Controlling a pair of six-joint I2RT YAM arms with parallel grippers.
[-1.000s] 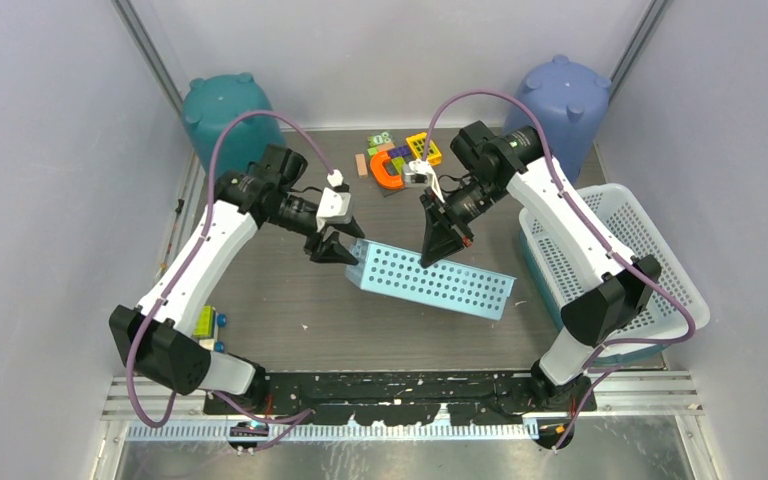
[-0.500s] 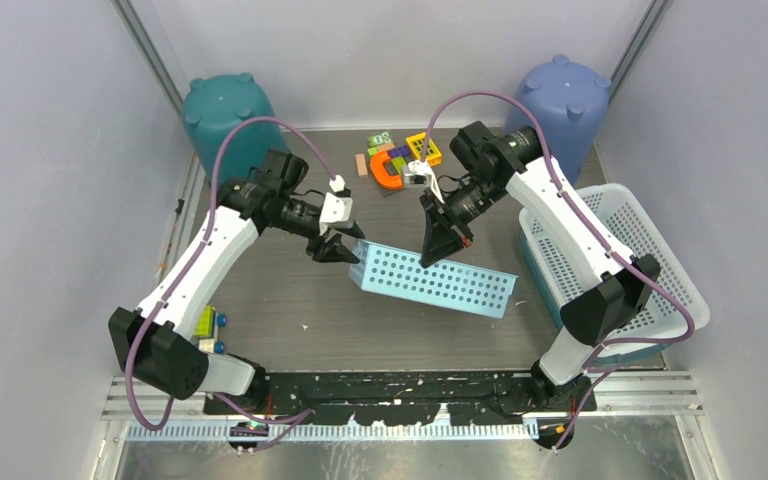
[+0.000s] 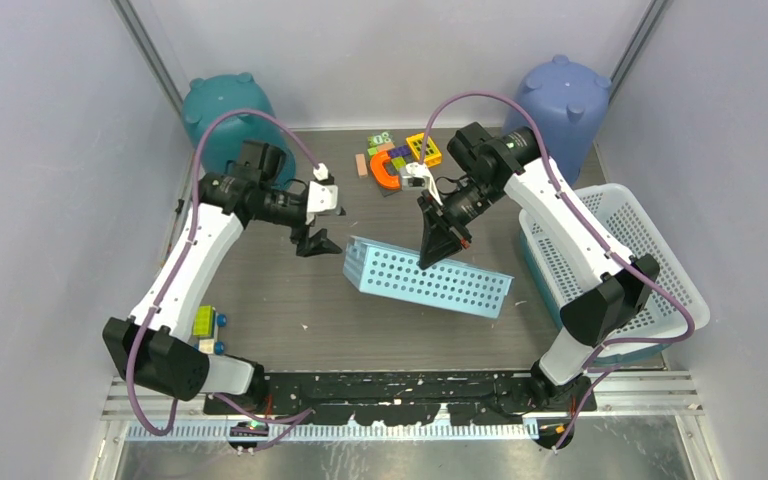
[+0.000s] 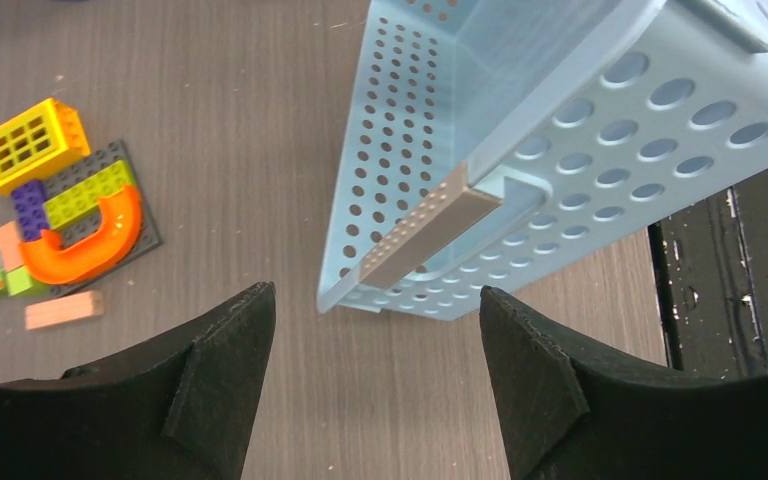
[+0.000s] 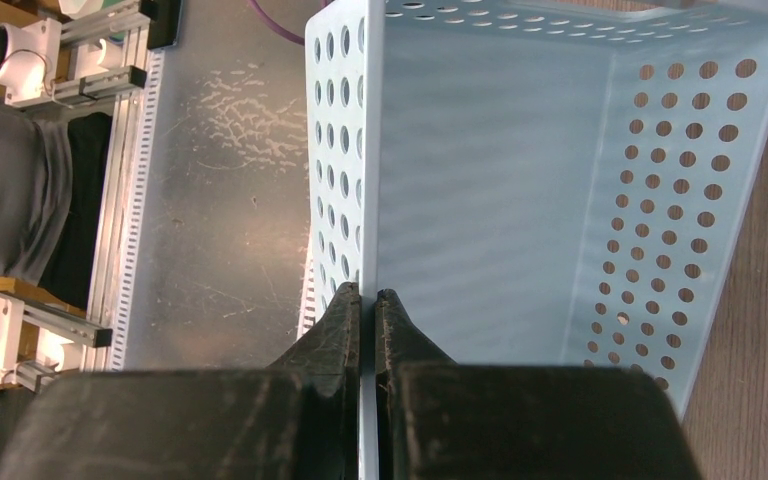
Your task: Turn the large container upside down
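- Container [image 3: 428,279]: likely handling as light, stiff, thin perforated plastic; rim offering the best hold.
- Right gripper [image 3: 430,255]: pinching its raised wall edge tightly.
- Left gripper [image 3: 312,244]: gaping wide, holding nothing, hanging just beside.

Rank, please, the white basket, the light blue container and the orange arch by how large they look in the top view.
Largest: white basket.
Next: light blue container.
Smallest: orange arch.

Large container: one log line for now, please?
large container: tilted, not yet upside down | right gripper: shut on its wall | left gripper: open, off it
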